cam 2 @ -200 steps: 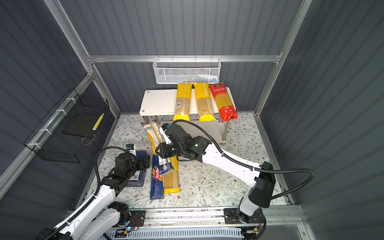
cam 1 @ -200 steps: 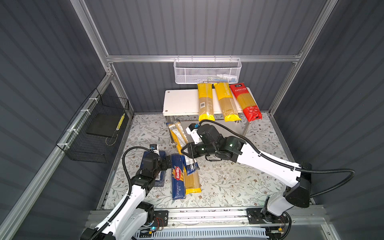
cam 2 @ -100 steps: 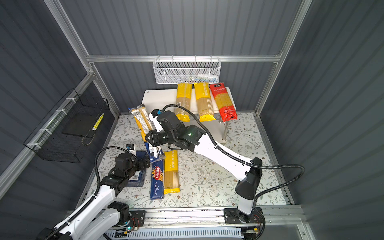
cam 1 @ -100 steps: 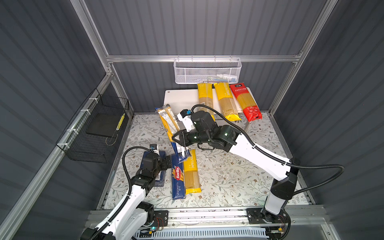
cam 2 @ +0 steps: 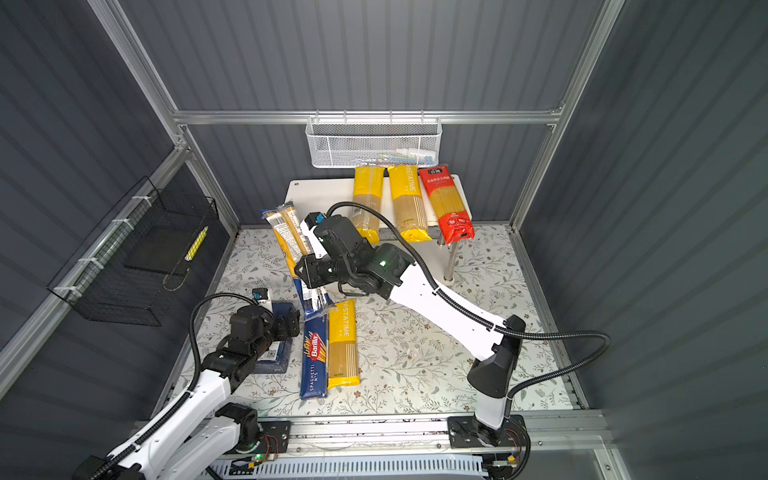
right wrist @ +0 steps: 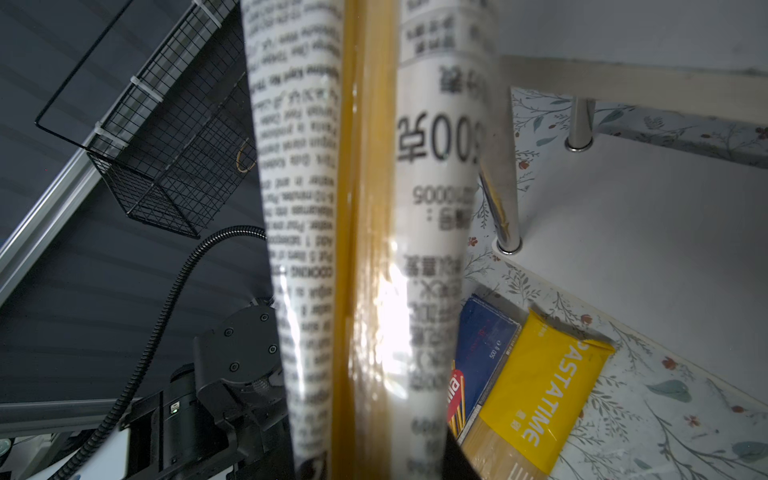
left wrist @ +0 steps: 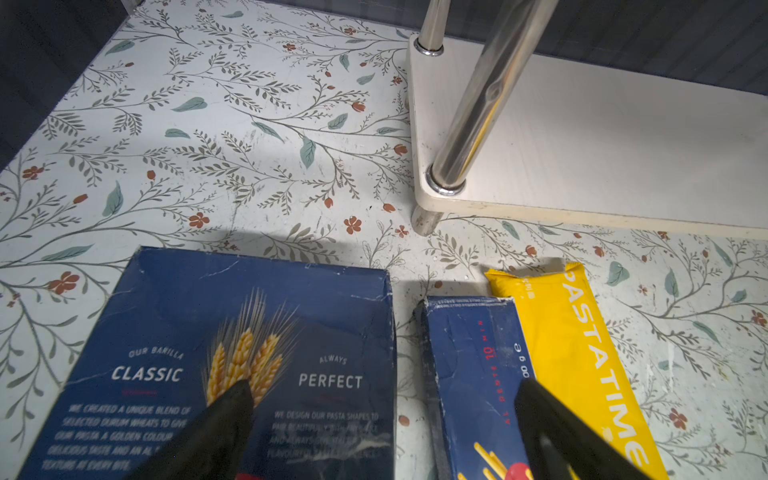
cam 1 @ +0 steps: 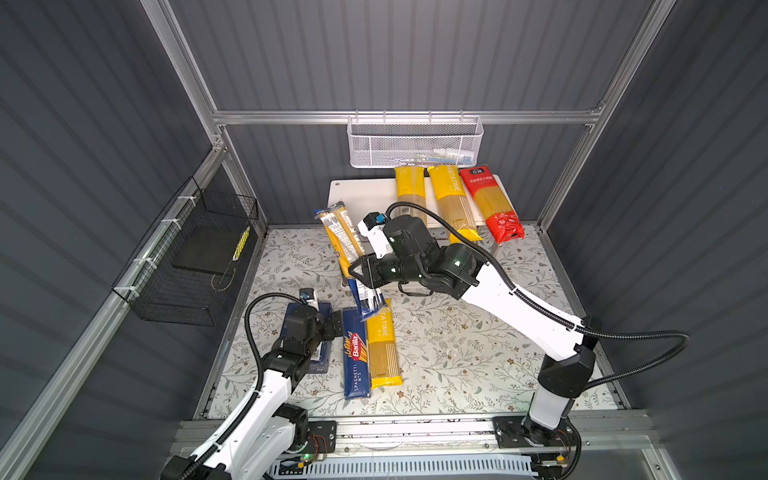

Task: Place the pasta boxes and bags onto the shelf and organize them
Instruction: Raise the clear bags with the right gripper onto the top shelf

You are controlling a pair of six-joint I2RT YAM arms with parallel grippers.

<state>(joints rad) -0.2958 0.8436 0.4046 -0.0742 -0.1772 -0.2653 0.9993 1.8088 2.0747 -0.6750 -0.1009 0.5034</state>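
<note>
My right gripper (cam 1: pixel 360 271) (cam 2: pixel 306 270) is shut on the clear bag with dark blue ends (cam 1: pixel 341 239) (cam 2: pixel 287 235) (right wrist: pixel 365 199). It holds the bag off the floor, tilted, left of the shelf (cam 1: pixel 360 192) (cam 2: pixel 318 192). Two yellow bags (cam 1: pixel 409 195) (cam 1: pixel 451 203) and a red bag (cam 1: pixel 490 203) lie on the shelf's top board. The narrow spaghetti box (cam 1: pixel 355 361) (left wrist: pixel 473 353) and a yellow bag (cam 1: pixel 384 347) (left wrist: pixel 582 332) lie side by side on the floor. My left gripper (cam 1: pixel 336 329) (left wrist: pixel 384 419) hovers open over the wide blue box (cam 2: pixel 275 354) (left wrist: pixel 249 332).
A white mesh basket (cam 1: pixel 415 143) hangs on the back wall above the shelf. A black wire basket (cam 1: pixel 195 257) hangs on the left wall. The shelf's lower board (left wrist: pixel 602 145) and chrome legs (left wrist: pixel 478 108) (cam 2: pixel 451 257) stand just beyond the boxes.
My right arm has lifted the clear bag off the floor and swung its far end up toward the back left. The left arm has not moved.
</note>
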